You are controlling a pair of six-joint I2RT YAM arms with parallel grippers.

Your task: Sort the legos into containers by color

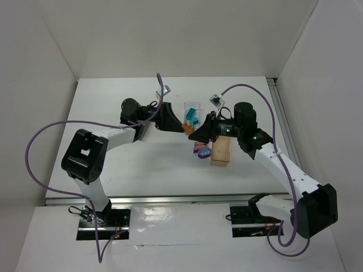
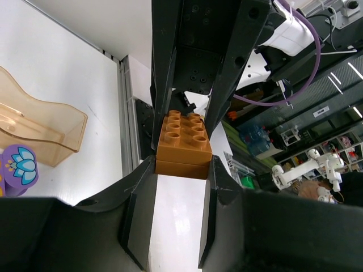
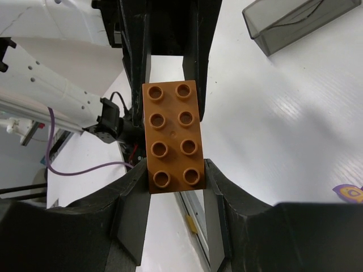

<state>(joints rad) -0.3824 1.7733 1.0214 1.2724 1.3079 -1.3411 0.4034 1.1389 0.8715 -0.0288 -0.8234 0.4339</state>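
One orange brick hangs above the table between my two grippers. My left gripper is shut on one end of it, and my right gripper is opening at the other end. From above, the left gripper and right gripper meet tip to tip. The clear bin behind them holds teal bricks. The amber bin stands by the right gripper, with a purple brick on the table beside it. The dark grey bin shows in the right wrist view.
The amber bin and the purple brick, which has a flower print, show at the left of the left wrist view. White walls enclose the table at the back and sides. Purple cables loop from both arms.
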